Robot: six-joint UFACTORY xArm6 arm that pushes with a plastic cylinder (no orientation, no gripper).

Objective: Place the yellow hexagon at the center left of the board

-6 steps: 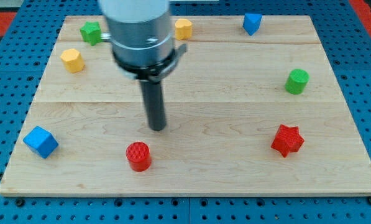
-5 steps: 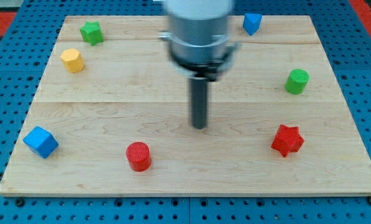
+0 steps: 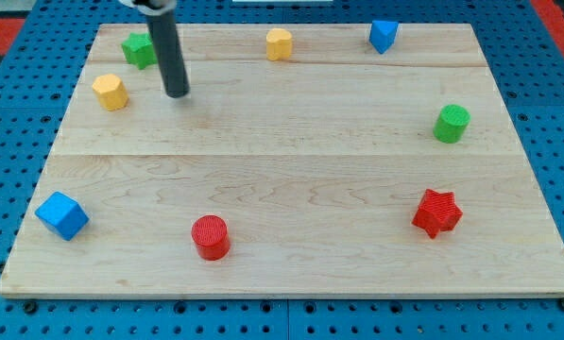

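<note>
Gripper: none on this arm; it ends in a straight dark rod, so nothing is clenched, released or grasped
My tip (image 3: pixel 177 94): down on the desk near the far-left corner, to the view's right of the yellow hexagon with a clear gap between them, and below and just right of the green block; the rod rises toward the view's top and passes just beside the green block's right side
Yellow hexagon (image 3: pixel 111 92): near the left edge, in the upper part of the desk, below the green block and apart from it
Green block (image 3: pixel 138 48): irregular shape, at the top-left corner area
Yellow block (image 3: pixel 279 43): rounded shape, along the top edge, near its middle
Blue block (image 3: pixel 384 35): angular, along the top edge toward the right corner
Green cylinder (image 3: pixel 452 124): near the right edge, upper half
Red star (image 3: pixel 437 212): lower right area, well apart from the green cylinder
Red cylinder (image 3: pixel 210 237): near the bottom edge, left of centre
Blue cube (image 3: pixel 61 215): near the bottom-left corner
Desk (image 3: pixel 310 161): pale wooden board on a blue pegboard
</note>
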